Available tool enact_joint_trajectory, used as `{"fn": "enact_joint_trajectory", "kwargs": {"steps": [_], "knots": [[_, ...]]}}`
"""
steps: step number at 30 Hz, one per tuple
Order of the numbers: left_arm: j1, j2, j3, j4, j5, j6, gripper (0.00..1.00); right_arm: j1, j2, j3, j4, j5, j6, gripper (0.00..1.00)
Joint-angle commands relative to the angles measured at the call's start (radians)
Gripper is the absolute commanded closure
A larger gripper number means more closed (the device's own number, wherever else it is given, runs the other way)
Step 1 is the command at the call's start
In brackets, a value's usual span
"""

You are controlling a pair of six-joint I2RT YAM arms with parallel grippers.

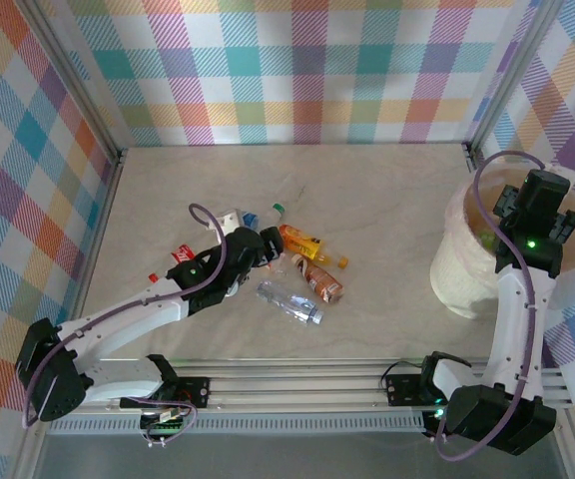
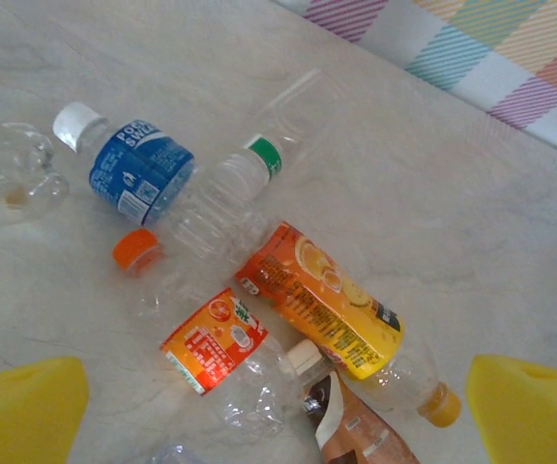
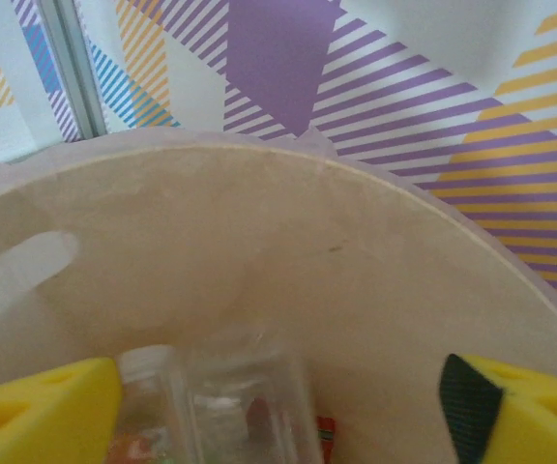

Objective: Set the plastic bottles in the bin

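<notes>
Bottle (image 3: 240, 396) (seemingly loose) in bin (image 3: 259, 242) under spread right gripper (image 3: 278, 418).

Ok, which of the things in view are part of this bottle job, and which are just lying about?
Part of the job:
- bin
- bottle inside the bin
- on the table: blue-label bottle, green-band bottle, orange-label bottle, brown-label bottle, plain clear bottle

Not part of it (fixtures, nothing loose):
- checked walls
- frame rail

Overhead looks down; wrist views close above bottles (image 2: 322, 314), bin (image 3: 259, 242).
</notes>
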Motion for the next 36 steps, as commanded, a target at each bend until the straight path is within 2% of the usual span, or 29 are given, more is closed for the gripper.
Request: {"fn": "enact_joint_trajectory", "kwargs": {"steps": [1,5,10,20,28,32,36], "knots": [[0.012,-0.038,0.004,-0.038,-0.069,0.003,0.00,-0.006,-0.010,0.010,-0.032,-0.049,0.032,0.08],[0.025,-0.052,0.011,-0.084,-0.123,-0.004,0.00,-0.006,-0.025,0.006,-0.044,-0.125,0.061,0.00],[0.066,-0.058,0.030,-0.151,-0.148,-0.014,0.00,-0.005,-0.043,0.018,-0.057,-0.241,0.113,0.00],[0.171,-0.031,0.074,-0.211,-0.099,0.035,0.00,-0.004,-0.088,0.024,-0.021,-0.517,0.222,0.00],[0.222,0.056,0.140,-0.271,-0.048,0.108,0.00,0.005,-0.122,0.026,0.049,-0.850,0.292,0.00],[0.265,0.097,0.174,-0.300,-0.006,0.179,0.00,0.048,-0.145,-0.012,0.184,-1.056,0.395,0.00],[0.319,0.132,0.200,-0.320,0.071,0.247,0.00,0.175,-0.130,-0.003,0.216,-1.082,0.392,0.00]]}}
